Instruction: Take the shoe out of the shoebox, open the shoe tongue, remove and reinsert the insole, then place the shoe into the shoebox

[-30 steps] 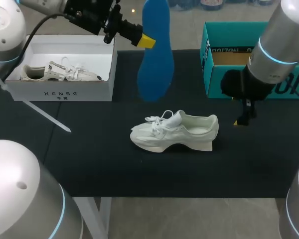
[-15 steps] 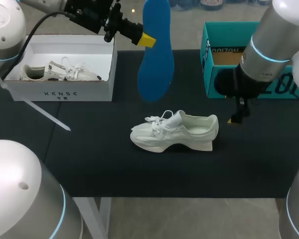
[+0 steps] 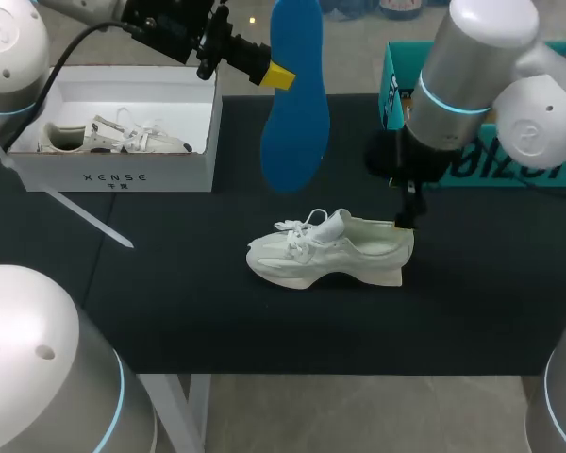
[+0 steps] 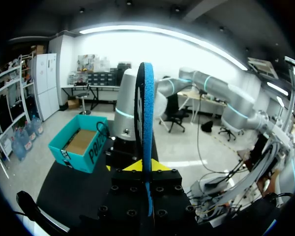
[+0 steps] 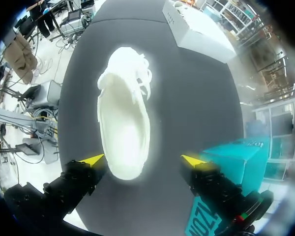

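Note:
A white shoe lies on its sole in the middle of the black table, toe to the left. Its blue insole hangs upright in the air above and behind it, with my left gripper shut on its upper edge. In the left wrist view the insole stands edge-on between the left gripper's fingers. My right gripper hovers just above the shoe's heel. In the right wrist view that gripper is open wide, and the heel of the shoe lies below, between its fingers, untouched.
The teal shoebox stands open at the back right, partly hidden behind my right arm. A white box at the back left holds another white shoe. The teal shoebox is close beside the right gripper.
My right arm has swung left from in front of the teal box to above the shoe's heel, its gripper staying open. The left arm and the insole have kept still.

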Robot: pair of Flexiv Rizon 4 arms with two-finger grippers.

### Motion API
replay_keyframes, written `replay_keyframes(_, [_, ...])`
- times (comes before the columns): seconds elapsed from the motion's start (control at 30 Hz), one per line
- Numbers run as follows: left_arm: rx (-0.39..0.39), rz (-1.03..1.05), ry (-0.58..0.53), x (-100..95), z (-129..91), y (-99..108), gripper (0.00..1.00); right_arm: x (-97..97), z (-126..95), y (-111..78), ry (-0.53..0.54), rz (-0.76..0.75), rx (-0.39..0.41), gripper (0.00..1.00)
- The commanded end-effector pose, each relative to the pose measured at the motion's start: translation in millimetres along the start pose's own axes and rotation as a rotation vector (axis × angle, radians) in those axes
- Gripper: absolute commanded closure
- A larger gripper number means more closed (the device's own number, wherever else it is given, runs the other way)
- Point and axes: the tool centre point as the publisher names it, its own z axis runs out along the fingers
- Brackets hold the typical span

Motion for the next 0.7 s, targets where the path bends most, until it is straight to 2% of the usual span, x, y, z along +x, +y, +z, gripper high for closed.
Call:
replay_keyframes(0.03, [0.000, 0.000, 0.000, 0.0, 0.2, 0.2, 1.00, -11.9, 25.4, 7.4, 0.019, 0.014, -0.004, 0.00])
replay_keyframes(0.23, [0.000, 0.000, 0.000, 0.0, 0.2, 0.2, 1.00, -15.8, 39.2, 9.4, 0.027, 0.025, -0.005, 0.00])
replay_keyframes(0.7, [0.000, 0.000, 0.000, 0.0, 0.2, 0.2, 1.00, -10.1, 68.0, 11.4, 0.059, 0.019, -0.006, 0.00])
